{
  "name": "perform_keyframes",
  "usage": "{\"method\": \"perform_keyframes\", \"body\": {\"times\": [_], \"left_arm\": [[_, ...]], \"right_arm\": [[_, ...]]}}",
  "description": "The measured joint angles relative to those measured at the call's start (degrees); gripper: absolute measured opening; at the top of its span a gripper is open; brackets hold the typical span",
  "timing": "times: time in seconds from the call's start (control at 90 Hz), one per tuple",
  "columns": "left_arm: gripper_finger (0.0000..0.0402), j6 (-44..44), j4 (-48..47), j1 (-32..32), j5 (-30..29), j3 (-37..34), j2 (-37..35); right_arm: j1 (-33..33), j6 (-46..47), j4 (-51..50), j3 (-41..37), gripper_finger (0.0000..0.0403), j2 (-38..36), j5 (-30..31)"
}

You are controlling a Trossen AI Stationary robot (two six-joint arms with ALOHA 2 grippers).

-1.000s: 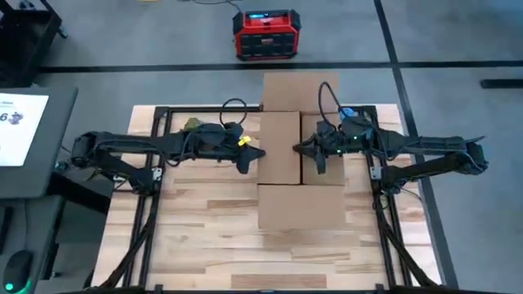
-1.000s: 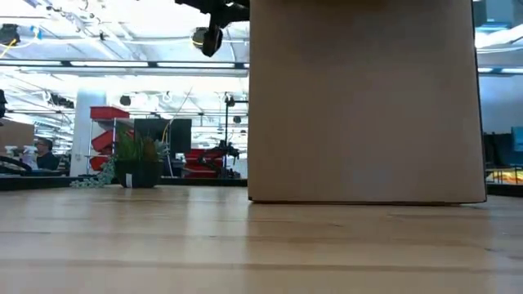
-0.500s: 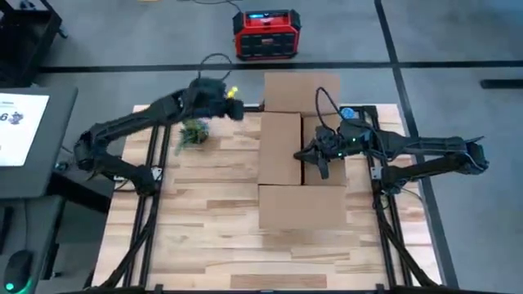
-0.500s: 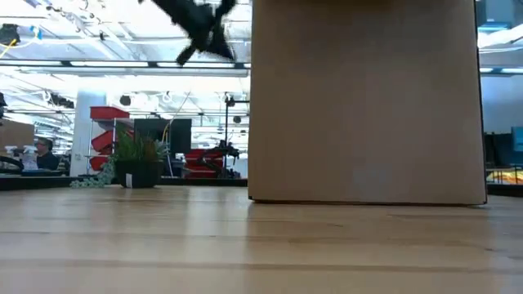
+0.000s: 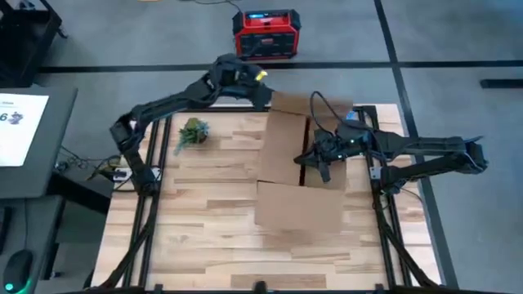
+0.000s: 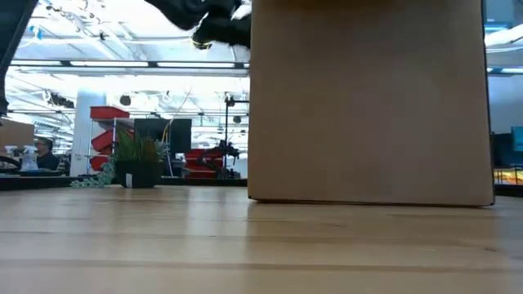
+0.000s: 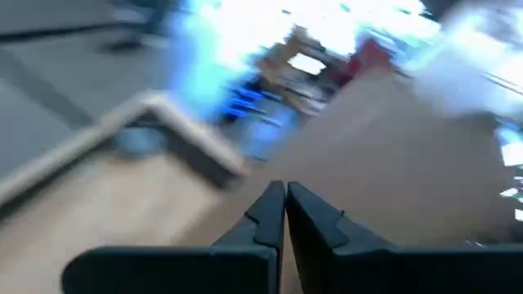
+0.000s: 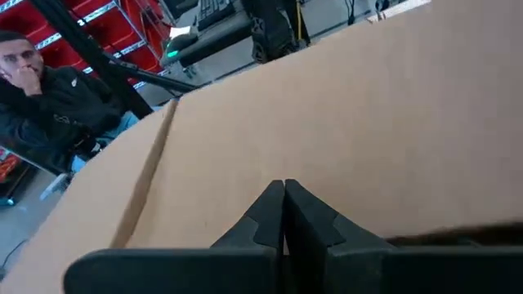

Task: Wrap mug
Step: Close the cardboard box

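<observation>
An open cardboard box stands on the wooden table with its flaps spread; in the low view its near wall fills the right. The mug is out of view. My left gripper is shut and hovers high at the left corner of the far flap. It shows as a dark shape in the low view. My right gripper, also shut, is over the box's middle, where the left flap and right flap meet. My left gripper points its shut fingers at cardboard; whether it touches the flap, I cannot tell. My right gripper has its shut fingertips against a broad cardboard flap surface near the box's middle. It comes from the table's right side, slanting down.
A small potted plant stands on the table's far left, also seen in the low view. A red power unit sits on the floor beyond the far edge. A person sits in the room behind. Bare wood lies near the front edge.
My left gripper has left the box's left flap, risen and swung toward the table's far edge, ending at the far flap's left corner. The box's top flaps now look skewed, and the far flap is tilted. My right gripper has stayed at the box's middle.
</observation>
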Motion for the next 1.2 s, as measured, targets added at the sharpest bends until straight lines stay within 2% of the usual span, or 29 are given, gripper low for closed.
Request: {"method": "perform_keyframes", "body": {"times": [0.067,0.222,0.289,0.422,0.6,0.733,0.9,1.011,1.111,1.2], "left_arm": [[0.0000,2.75,-1.14,-1.67,3.82,1.63,0.48],[0.0000,8.76,-5.33,-4.16,5.51,3.15,0.06],[0.0000,10.79,-9.74,-4.54,4.63,3.17,0.02],[0.0000,15.82,-19.69,-4.82,-1.21,3.09,0.24],[0.0000,18.02,-22.79,-4.78,-2.78,3.37,-0.18],[0.0000,18.72,-24.58,-4.97,-4.31,2.74,0.47],[0.0000,20.19,-27.17,-4.88,-4.76,2.54,0.13],[0.0000,21.15,-28.12,-4.87,-4.97,2.54,0.06],[0.0000,21.13,-27.97,-4.89,-4.92,2.54,0.06],[0.0000,21.20,-28.14,-4.89,-4.91,2.54,0.06]], "right_arm": [[-0.04,-0.01,0.02,-0.02,0.0000,0.00,-0.05],[-0.02,-0.22,0.13,-0.02,0.0000,0.00,-0.05],[0.11,-0.58,0.00,0.36,0.0000,0.01,-0.62],[1.33,0.21,-1.08,4.05,0.0000,0.07,-4.03],[3.83,-0.65,-8.62,12.73,0.0000,0.08,-4.53],[7.09,-3.10,-15.21,19.26,0.0000,-0.11,-2.76],[13.53,-3.78,-21.51,24.75,0.0000,-0.04,-1.21],[20.89,-1.33,-25.21,25.73,0.0000,-0.14,-0.08],[29.86,4.15,-30.93,25.73,0.0000,0.31,3.15],[37.60,15.43,-37.47,25.70,0.0000,0.26,8.32]]}}
